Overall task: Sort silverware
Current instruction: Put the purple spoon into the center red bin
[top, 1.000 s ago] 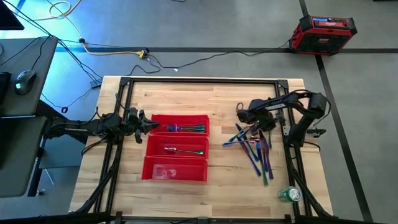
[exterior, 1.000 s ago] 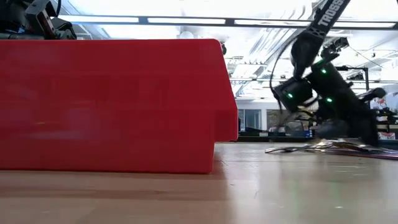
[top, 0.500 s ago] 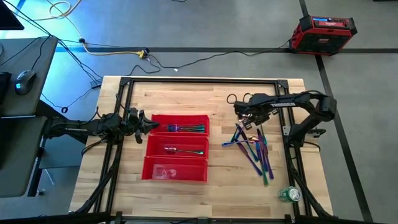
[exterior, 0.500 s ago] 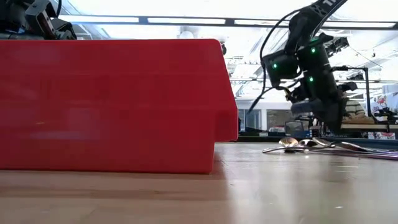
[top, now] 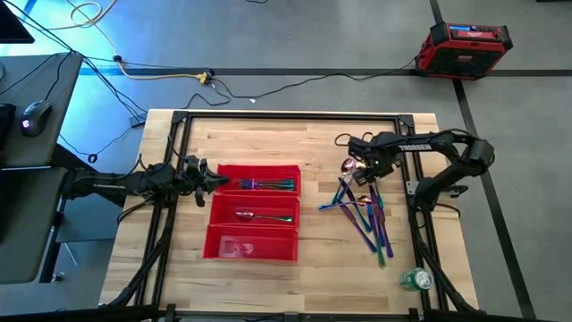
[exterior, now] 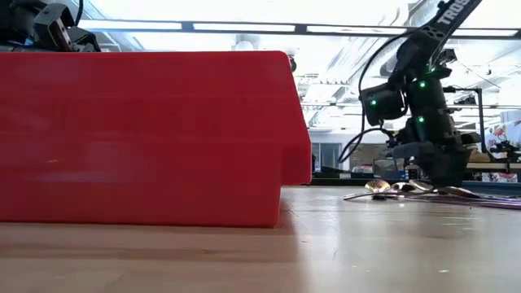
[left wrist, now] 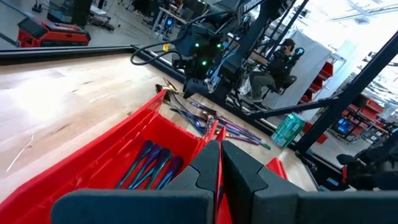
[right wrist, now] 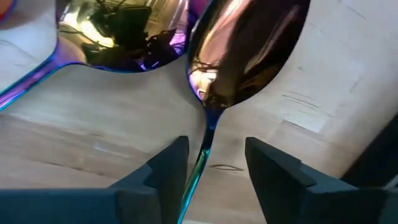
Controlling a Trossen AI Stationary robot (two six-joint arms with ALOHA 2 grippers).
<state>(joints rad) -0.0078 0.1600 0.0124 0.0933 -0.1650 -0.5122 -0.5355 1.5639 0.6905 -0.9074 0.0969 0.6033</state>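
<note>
The loose silverware (top: 365, 213) lies in a crossed pile on the right half of the table, its pieces flat on the wood (exterior: 423, 192). My right gripper (top: 356, 170) points steeply down over the pile's far end. It is open, with its fingers on either side of the thin neck of a purple-gold spoon (right wrist: 249, 50). A second spoon's bowl (right wrist: 118, 37) lies beside it. The red tray (top: 254, 257) holds several pieces (top: 268, 184) in its far compartment and a spoon (top: 255, 216) in the middle one. My left gripper (top: 204, 175) waits shut and level at the tray's left end (left wrist: 219, 146).
A green can (top: 416, 280) stands near the table's front right corner. A black frame (top: 286, 116) runs along the far and side edges. Bare wood lies between the tray and the pile. In the low view the tray's wall (exterior: 146, 138) fills the left half.
My right gripper rose and swung a little toward the table's left above the pile's far end. It then came back toward the right and down onto the pile, tipping to point more steeply down.
</note>
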